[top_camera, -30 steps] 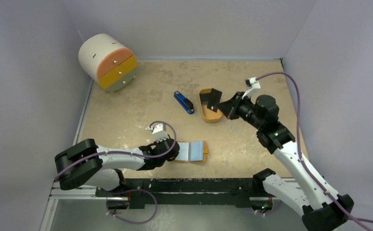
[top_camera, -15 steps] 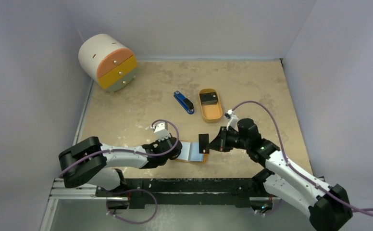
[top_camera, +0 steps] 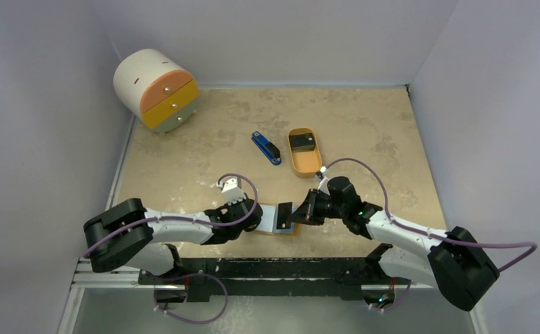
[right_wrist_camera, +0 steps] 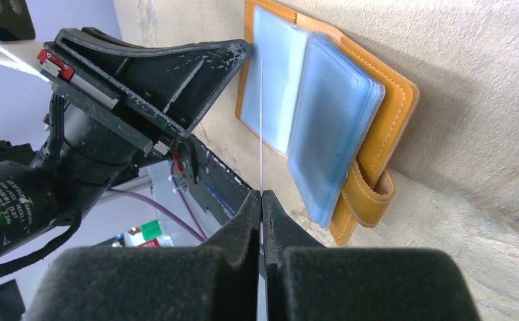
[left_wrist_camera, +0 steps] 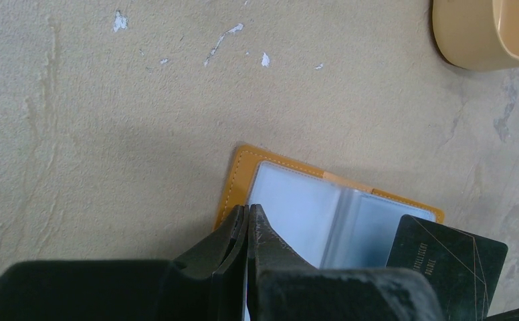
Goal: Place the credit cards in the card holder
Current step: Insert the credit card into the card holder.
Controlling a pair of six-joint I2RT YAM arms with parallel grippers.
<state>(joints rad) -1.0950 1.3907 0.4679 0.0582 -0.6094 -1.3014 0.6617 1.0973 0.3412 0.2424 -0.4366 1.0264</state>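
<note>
You're looking at a round white drawer unit (top_camera: 154, 89) sitting way out at 10 o'clock on the tan table (top_camera: 364, 118). A blue-and-black stapler (top_camera: 266, 147) is lying near the middle, with an oval orange tray (top_camera: 309, 167) sitting just at its 3 o'clock.

Probably a robotics lab test cell: plain panel walls (top_camera: 274, 42) box in a beige tabletop (top_camera: 204, 174), aluminium mounting rail (top_camera: 114, 280) along near edge.

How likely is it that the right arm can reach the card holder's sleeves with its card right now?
Probably yes: the right gripper holds the credit card over the open card holder, sleeves exposed; the left gripper pins only one edge.
</note>
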